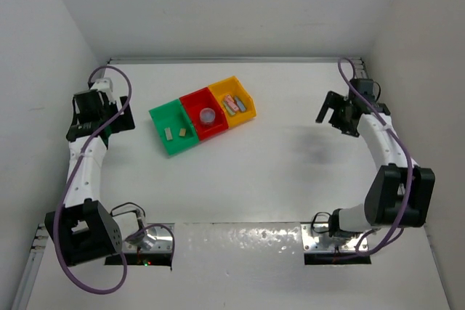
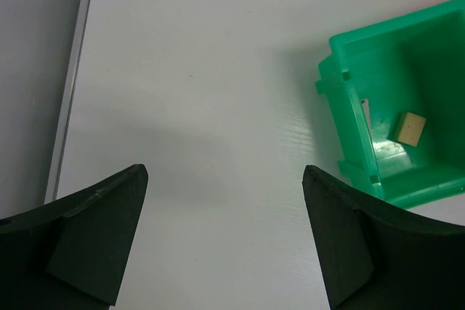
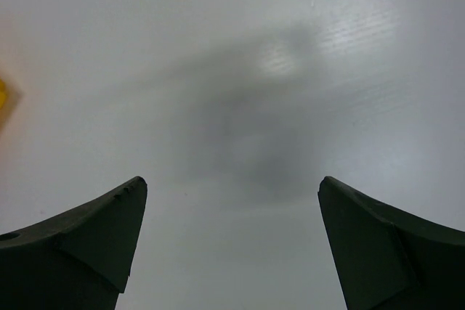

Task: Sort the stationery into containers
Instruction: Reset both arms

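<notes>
Now the right gripper [image 1: 333, 115] hovers wide and empty above the table [image 1: 254, 172], far right; the left gripper [image 1: 100, 125], also wide and empty, hangs beside the green bin [image 1: 155, 123] holding two blocks [image 1: 168, 134]. Roll [image 1: 209, 115] in red bin [image 1: 218, 131], sticks [image 1: 233, 103] in yellow bin [image 1: 245, 92].

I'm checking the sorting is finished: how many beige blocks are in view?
2. Both lie in the green bin, apart: the left block, and the right block nearer the red bin. None looks hidden.
</notes>
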Motion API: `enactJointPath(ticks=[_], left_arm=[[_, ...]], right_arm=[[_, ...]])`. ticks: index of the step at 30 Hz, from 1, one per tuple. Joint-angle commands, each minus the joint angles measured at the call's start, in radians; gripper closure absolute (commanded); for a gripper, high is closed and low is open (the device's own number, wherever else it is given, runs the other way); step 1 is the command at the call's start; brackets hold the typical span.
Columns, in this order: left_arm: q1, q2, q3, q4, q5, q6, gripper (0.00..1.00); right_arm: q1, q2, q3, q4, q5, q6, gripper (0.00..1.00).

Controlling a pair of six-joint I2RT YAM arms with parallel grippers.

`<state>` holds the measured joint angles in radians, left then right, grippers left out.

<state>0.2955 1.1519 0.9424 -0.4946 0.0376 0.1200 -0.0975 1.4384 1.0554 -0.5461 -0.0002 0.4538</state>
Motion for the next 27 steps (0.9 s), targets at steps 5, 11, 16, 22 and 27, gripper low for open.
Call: enactJointPath(ticks=[5,11,16,22,27], left_arm=[[-0.059,-0.04,0.013,0.016,0.018,0.035,0.14],[-0.085,-0.049,-0.004,0.013,0.021,0.038,0.13],[-0.088,-0.052,-0.004,0.007,0.021,0.035,0.13],[-0.088,-0.061,-0.011,0.004,0.022,0.035,0.13],[-0.088,-0.061,-0.013,0.002,0.022,0.035,0.13]], right_arm=[[-0.022,-0.188,-0.086,-0.043,-0.023,0.052,0.01],[-0.03,-0.253,-0.118,-0.074,-0.004,0.036,0.01],[-0.036,-0.285,-0.136,-0.081,-0.017,0.029,0.01],[-0.036,-0.289,-0.133,-0.078,-0.055,0.028,0.01],[-0.036,-0.323,-0.167,-0.016,-0.116,0.0,0.01]])
